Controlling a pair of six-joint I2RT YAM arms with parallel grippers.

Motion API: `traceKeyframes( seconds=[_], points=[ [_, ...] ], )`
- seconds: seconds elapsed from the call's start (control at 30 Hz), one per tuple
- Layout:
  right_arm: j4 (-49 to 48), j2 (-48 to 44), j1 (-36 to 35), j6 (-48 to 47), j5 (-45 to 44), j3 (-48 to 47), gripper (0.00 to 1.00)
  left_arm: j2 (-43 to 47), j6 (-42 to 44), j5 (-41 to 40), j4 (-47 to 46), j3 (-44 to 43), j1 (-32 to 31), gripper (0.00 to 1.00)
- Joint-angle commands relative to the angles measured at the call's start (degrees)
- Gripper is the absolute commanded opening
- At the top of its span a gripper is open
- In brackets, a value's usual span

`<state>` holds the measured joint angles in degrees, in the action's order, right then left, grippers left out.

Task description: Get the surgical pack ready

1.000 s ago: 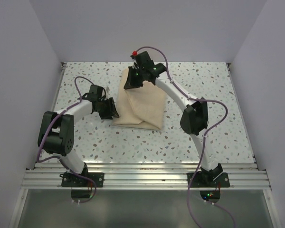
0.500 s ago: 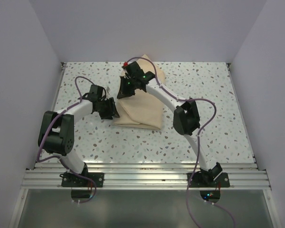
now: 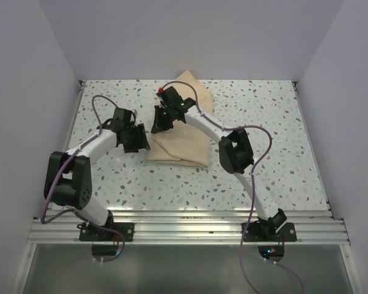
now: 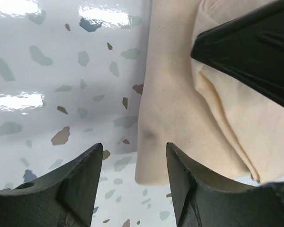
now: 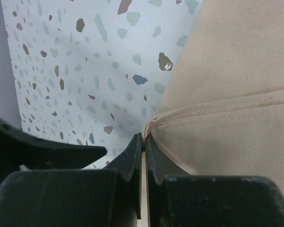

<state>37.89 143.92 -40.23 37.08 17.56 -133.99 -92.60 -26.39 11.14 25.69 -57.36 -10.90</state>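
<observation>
The surgical pack (image 3: 183, 141) is a beige-tan wrap, partly folded, lying mid-table and reaching back to the wall. My right gripper (image 3: 157, 120) is shut on a hemmed corner of the wrap (image 5: 217, 127) and holds it above the pack's left side. My left gripper (image 3: 141, 142) is open at the pack's near left corner (image 4: 156, 165), which lies between its fingers (image 4: 80, 175) without touching them. The right gripper shows as a black shape at the top right of the left wrist view (image 4: 255, 47).
The terrazzo table (image 3: 264, 122) is bounded by white walls on the left, back and right. An aluminium rail (image 3: 184, 229) runs along the near edge. The right arm's purple cable (image 3: 196, 86) loops over the wrap's far part.
My right gripper has drawn the wrap's corner leftward and towards me. My left gripper has barely moved.
</observation>
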Motion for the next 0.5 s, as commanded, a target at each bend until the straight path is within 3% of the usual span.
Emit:
traceKeyframes(
  seconds=[0.0, 0.07, 0.23, 0.37, 0.47],
  points=[
    [-2.73, 0.31, -0.64, -0.43, 0.72, 0.75, 0.00, 5.40, 0.11, -4.98, 2.52, -3.27, -0.09, 0.60],
    [-2.47, 0.49, -0.82, -0.25, 0.72, 1.10, 0.02, 6.20, 0.55, -6.21, 3.22, -4.07, 0.08, 0.60],
    [1.21, 1.19, -0.64, -1.04, 0.28, -0.56, 0.33, 4.62, 1.08, -4.90, 5.15, -8.90, 0.35, 0.60],
    [3.51, -3.62, 0.76, -2.36, -0.07, -2.51, 0.57, 0.94, 1.69, -0.25, 4.28, -13.02, 0.61, 0.58],
    [4.47, -10.72, 5.32, -2.10, 0.19, 3.00, 0.60, -2.48, 2.31, 5.02, 3.06, -16.02, 0.61, 0.47]
  ],
)
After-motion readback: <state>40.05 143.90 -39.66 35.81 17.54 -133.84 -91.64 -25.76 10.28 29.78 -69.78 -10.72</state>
